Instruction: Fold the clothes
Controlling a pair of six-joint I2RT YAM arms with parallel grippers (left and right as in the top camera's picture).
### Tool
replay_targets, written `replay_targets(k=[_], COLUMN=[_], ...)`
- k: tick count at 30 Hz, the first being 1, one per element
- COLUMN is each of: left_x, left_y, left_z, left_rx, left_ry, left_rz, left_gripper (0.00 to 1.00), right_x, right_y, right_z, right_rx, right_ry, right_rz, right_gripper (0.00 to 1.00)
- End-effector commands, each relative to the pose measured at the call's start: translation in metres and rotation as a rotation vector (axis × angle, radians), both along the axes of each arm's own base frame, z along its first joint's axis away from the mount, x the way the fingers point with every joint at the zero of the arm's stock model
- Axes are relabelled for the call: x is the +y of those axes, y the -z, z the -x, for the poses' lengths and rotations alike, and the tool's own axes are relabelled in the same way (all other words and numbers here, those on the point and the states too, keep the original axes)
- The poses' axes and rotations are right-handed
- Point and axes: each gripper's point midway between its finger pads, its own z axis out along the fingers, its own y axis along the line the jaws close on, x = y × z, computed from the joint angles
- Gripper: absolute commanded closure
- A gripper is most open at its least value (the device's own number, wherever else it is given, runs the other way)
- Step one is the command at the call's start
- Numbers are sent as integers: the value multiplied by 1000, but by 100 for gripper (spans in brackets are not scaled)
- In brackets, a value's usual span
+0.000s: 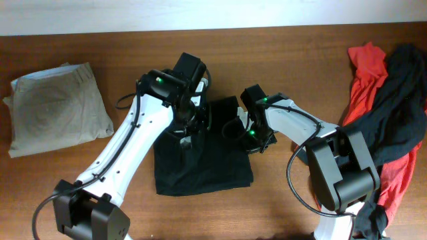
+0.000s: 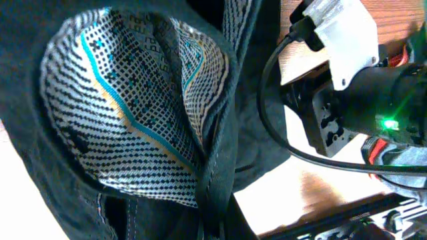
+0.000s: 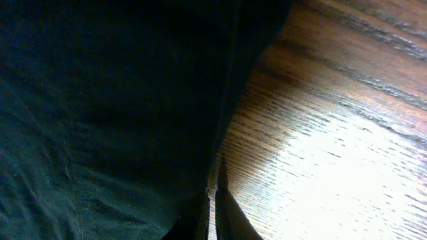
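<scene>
centrally, black garment [image 1: 200, 167] on table [image 1: 36, 204].

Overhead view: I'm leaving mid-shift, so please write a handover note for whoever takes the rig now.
Left tool: raised above the black garment in the middle, grip unclear.
Right tool: fingers close together at its right edge, grip unclear.
Done: khaki garment lies folded at the left.
To do: finish folding the black one, then the red and black pile at the right.
</scene>
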Motion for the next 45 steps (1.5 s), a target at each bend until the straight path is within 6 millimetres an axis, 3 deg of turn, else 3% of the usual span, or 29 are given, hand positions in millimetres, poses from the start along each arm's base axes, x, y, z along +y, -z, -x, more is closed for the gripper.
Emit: replay_targets(k=[1,3,6,9,11,12,14,15,16,19,21,24,26,27,28,29,31,32,34,35,36,37,39,41,42,43,44,45], left_x=[-14,-23,-34,-27,-5,12,40,52,59,73,70,66,65,67,70,74,83,88,95,93,86,77,65,63,62,58,54,44], left_y=[-10,-13,-19,-18,-14,-11,-8,-8,-9,-11,5,58,105,119,136,147,161,164,163,160,157,152,135,106,85,68,56,50], left_z=[-1,3,7,2,-13,-24,-40,-49,-58,-102,-134,-159,-163,-160,-154,-145,-118,-100,-71,-49,-36,-26,-21,-36,-53,-69,-85,-94], left_rx=[1,21,30,17,-17,-52,-106,-138,-167,-317,-387,-367,-293,-259,-209,-159,-30,46,174,274,332,379,381,269,161,59,-39,-100], left_ry=[3,17,71,73,18,-19,-76,-105,-127,-148,-80,9,29,32,35,38,53,60,-1,-32,-27,-22,5,3,-1,6,28,97], left_rz=[71,127,196,193,134,66,-34,-72,-85,-117,-125,-162,-185,-194,-208,-220,-252,-270,-299,-279,-238,-188,-105,-80,-53,-27,-1,39], left_gripper=[92,69,63,63,62,62,54,49,47,40,37,37,37,37,37,37,50,63,69,70,71,72,72,70,62,38,7,2], right_x=[-5,-5,-6,-30,-50,-53,-39,-20,-9,13,30,44,49,47,40,26,-28,-56,-94,-100,-103,-104,-98,-90,-86,-81,-76,-72], right_y=[11,11,11,0,-35,-69,-113,-133,-137,-121,-98,-60,-32,-24,-12,-6,1,0,-10,-17,-26,-41,-74,-104,-116,-130,-144,-159], right_z=[14,14,15,6,-20,-40,-51,-45,-38,-7,20,42,56,59,62,59,35,18,-16,-27,-37,-48,-60,-68,-69,-70,-72,-74], right_rx=[54,54,59,42,-18,-71,-110,-91,-65,22,82,112,104,100,96,84,-18,-85,-193,-212,-225,-239,-254,-265,-266,-273,-290,-316], right_ry=[6,6,9,42,98,135,110,47,25,-42,-90,-63,-98,-100,-93,-53,91,142,220,231,240,255,257,259,263,269,275,281], right_rz=[17,17,20,133,187,150,28,-80,-126,-127,-102,-79,-80,-78,-57,16,278,384,488,480,473,467,459,424,403,368,331,298], right_gripper=[91,91,91,96,96,96,96,89,78,64,57,58,58,62,83,96,96,97,94,87,77,73,72,69,66,65,62,53])
